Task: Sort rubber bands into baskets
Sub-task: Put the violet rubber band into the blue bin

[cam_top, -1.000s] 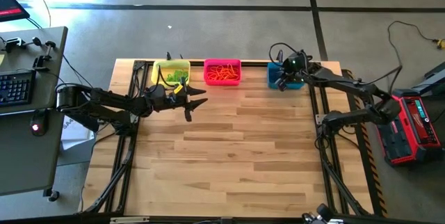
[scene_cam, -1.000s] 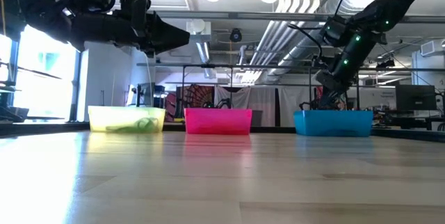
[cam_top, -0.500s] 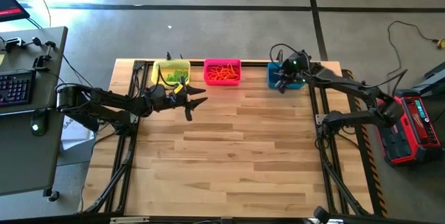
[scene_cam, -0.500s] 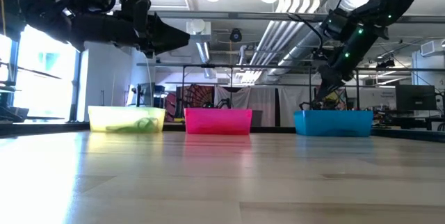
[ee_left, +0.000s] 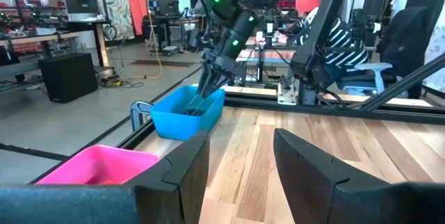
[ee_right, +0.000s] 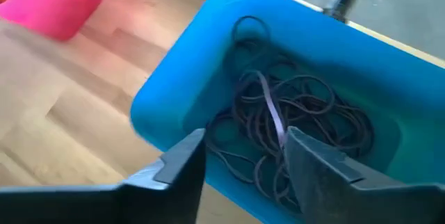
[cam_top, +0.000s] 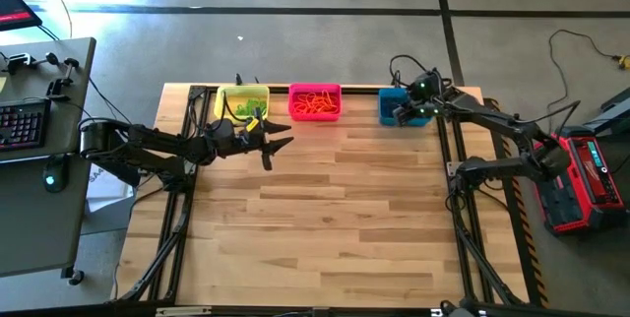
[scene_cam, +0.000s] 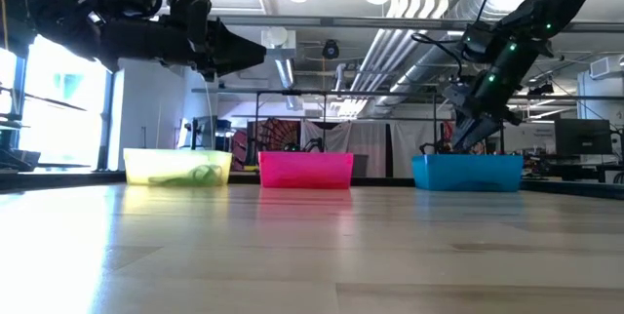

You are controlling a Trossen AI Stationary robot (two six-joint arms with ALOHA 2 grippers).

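Right gripper (ee_right: 240,156) is hanging open and empty over the teal basket (ee_right: 181,78), dark bands (ee_right: 292,123) piled inside. Left gripper (ee_left: 240,158) is idling open near the yellow basket (cam_top: 241,93). Table's looking bare, so sorting's seemingly about done.

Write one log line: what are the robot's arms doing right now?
right gripper: open over teal basket, dark rubber bands inside | left gripper: open, waiting near yellow basket
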